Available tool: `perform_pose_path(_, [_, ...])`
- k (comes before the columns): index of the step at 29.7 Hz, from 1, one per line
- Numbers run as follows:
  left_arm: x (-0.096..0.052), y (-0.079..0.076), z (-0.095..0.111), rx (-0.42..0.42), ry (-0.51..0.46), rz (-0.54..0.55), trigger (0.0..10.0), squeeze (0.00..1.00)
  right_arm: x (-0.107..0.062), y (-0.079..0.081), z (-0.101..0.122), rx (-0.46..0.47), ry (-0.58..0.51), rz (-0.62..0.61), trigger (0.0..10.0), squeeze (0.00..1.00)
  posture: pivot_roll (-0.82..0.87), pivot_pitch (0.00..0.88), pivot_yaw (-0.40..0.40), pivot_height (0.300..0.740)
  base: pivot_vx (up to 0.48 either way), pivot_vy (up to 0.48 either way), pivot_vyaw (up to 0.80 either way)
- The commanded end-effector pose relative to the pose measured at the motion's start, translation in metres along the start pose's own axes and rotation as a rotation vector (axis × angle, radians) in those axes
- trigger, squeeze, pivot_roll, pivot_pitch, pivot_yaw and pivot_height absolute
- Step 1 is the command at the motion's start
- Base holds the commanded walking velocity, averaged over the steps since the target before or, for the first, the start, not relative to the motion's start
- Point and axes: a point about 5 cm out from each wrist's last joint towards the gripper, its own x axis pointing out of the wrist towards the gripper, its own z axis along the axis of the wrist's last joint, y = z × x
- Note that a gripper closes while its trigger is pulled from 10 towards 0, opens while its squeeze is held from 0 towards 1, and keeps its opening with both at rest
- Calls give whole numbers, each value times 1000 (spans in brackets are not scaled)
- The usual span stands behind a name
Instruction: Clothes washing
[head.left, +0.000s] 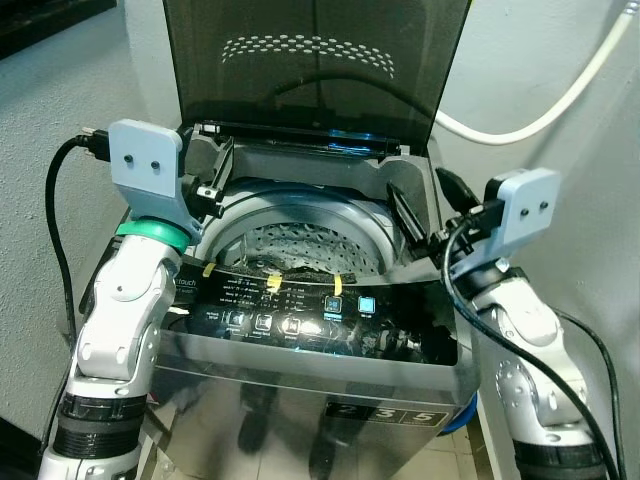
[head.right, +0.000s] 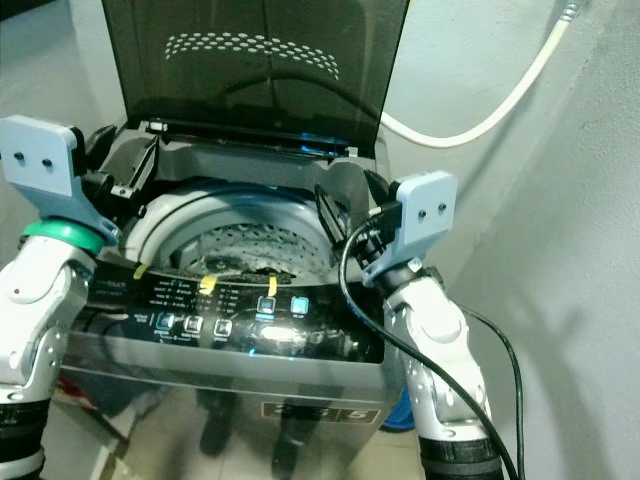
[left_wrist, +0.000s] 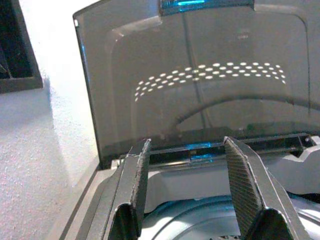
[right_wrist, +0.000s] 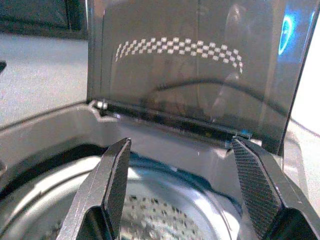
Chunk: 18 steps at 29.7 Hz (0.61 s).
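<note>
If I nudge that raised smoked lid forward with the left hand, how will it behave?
The lid looks like a stiff tinted panel hinged along its back edge, so it should swing, not flex. It stands nearly upright, so a light push may let it drop shut over the drum. Its glossy face could slip against the left hand.

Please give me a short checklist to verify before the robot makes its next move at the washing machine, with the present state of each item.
1. Lid raised fully: ok, it stands upright behind the opening.
2. Drum free for loading: cannot tell, only part of the perforated wall shows, with something dark low at the front.
3. Left gripper open and empty: ok, it sits at the opening's left rim.
4. Right gripper open and empty: ok, it sits above the drum's right side.
5. Control panel powered: ok, its buttons glow.
6. Clothes ready to load: cannot tell.
</note>
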Motion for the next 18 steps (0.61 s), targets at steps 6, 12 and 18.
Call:
perform_pose_path(6, [-4, -10, -10, -2, 22, -25, 10000, 0, 16, -3, -6, 3, -20, -39, 10000, 0, 48, 0, -10, 740, 0, 0, 0])
perform_pose_path(12, [-2, -13, -16, -36, 35, -8, 10000, 0, 29, -3, -7, 46, -26, -76, 10000, 0, 44, 0, -13, 740, 0, 0, 0])
perform_pose_path(18, [0, -13, -16, -31, 26, 4, 10000, 0, 30, -3, -9, 86, -27, -97, 10000, 0, 48, 0, -10, 740, 0, 0, 0])
